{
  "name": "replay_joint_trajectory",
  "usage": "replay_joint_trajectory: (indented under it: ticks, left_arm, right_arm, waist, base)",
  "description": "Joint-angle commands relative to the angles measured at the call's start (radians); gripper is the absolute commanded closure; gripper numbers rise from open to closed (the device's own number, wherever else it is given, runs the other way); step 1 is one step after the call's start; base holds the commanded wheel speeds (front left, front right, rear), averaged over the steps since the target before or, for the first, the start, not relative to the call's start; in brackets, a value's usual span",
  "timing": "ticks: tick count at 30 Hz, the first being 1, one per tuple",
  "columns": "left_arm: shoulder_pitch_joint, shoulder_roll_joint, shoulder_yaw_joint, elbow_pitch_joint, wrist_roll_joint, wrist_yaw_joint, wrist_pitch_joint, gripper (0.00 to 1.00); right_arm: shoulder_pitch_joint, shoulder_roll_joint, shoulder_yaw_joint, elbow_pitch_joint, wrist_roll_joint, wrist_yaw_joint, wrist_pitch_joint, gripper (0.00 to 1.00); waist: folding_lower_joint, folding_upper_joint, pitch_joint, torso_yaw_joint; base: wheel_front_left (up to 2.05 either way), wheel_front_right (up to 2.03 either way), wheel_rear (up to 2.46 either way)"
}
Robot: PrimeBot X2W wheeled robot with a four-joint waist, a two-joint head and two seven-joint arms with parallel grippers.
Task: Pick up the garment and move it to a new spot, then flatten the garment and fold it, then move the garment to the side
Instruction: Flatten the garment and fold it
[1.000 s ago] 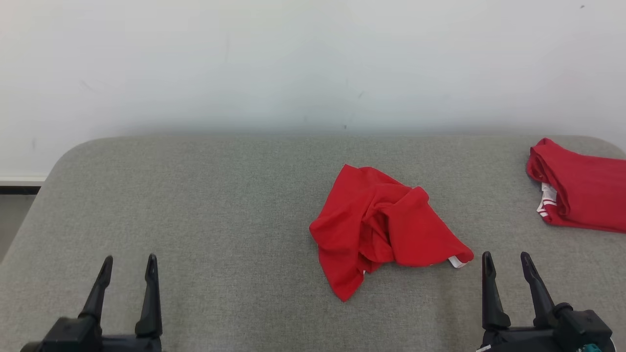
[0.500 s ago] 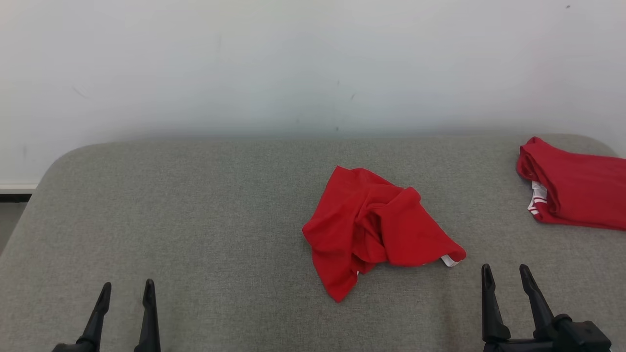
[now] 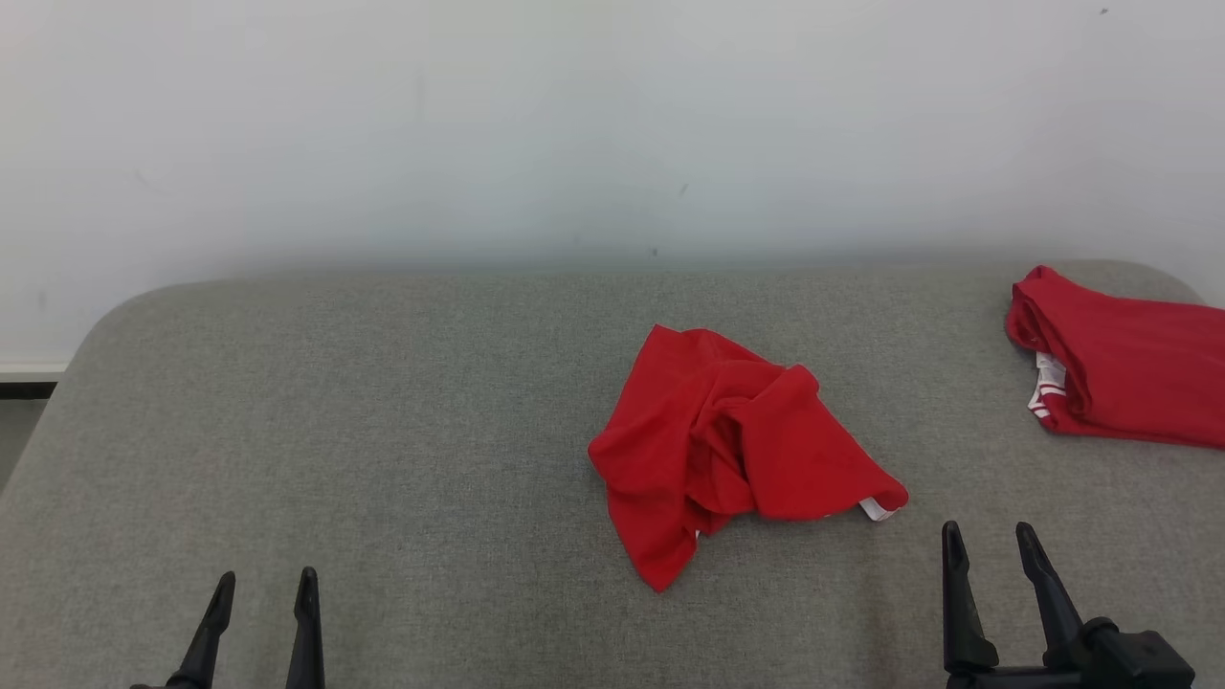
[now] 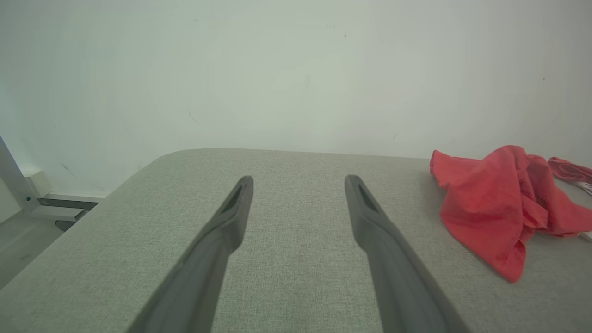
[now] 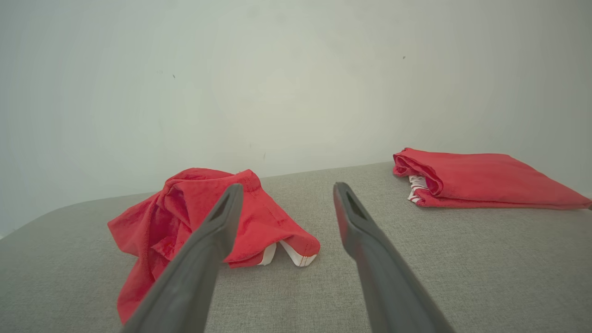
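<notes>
Evidently nothing is done yet: the crumpled red garment (image 3: 737, 450) lies heaped right of the middle of the grey table (image 3: 383, 402), neither lifted, flattened nor folded. The left gripper (image 3: 267, 575) at the table's near left edge and the right gripper (image 3: 987, 526) at its near right edge both stand wide open and empty. A folded garment (image 3: 1129, 383) lies at the table's far right corner.

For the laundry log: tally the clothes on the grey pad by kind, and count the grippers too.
crumpled red garment: 1
folded red garment: 1
grippers, the left gripper and the right gripper, both open: 2
Total: 4
</notes>
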Motion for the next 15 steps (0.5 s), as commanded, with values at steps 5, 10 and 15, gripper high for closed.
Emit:
replay_joint_trajectory:
  ticks: [5,10,15]
  left_arm:
    - [0.001,-0.014,0.014,0.013,0.023,-0.020,-0.003,0.00]
    - [0.001,-0.022,0.025,0.019,0.036,-0.032,-0.003,0.00]
    - [0.001,-0.029,0.035,0.026,0.049,-0.038,-0.003,0.00]
  right_arm:
    - [0.004,0.003,-0.001,0.004,0.010,-0.003,-0.002,0.00]
    - [0.003,0.003,0.003,0.008,0.011,-0.003,-0.003,0.00]
    - [0.001,0.003,0.003,0.012,0.012,-0.003,-0.004,0.00]
  waist:
    - [0.0000,0.0000,0.002,0.004]
    - [0.0000,0.0000,0.005,0.004]
    - [0.0000,0.0000,0.007,0.002]
  base:
    - [0.00,0.00,0.00]
    - [0.00,0.00,0.00]
    - [0.00,0.00,0.00]
